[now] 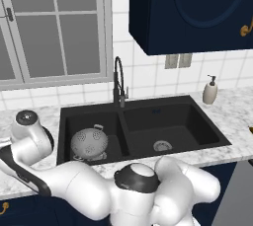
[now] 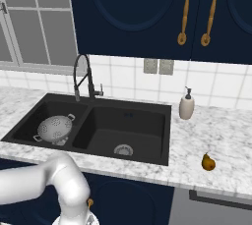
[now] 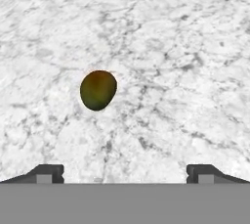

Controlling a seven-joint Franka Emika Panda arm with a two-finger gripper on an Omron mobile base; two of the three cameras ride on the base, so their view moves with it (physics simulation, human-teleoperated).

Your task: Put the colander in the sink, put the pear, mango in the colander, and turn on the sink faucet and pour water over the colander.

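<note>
In the left base view we see the colander (image 1: 89, 143) sitting in the left basin of the black sink (image 1: 197, 147), at the lower left of the frame, with the sink faucet (image 1: 118, 83) rising behind the divider at centre and a white soap dispenser (image 1: 210, 91) on the marble counter (image 1: 234, 112) at right. In the right base view we find the colander (image 2: 54, 128) at left centre in the same basin, the sink faucet (image 2: 81, 77) above it, and the pear (image 2: 208, 162) lying on the counter at lower right, well apart from the sink (image 2: 147, 159). In the hand view the gripper (image 3: 126, 173) is spread wide with nothing between its tips, and the mango (image 3: 98, 89) lies on marble left of centre, above them.
</note>
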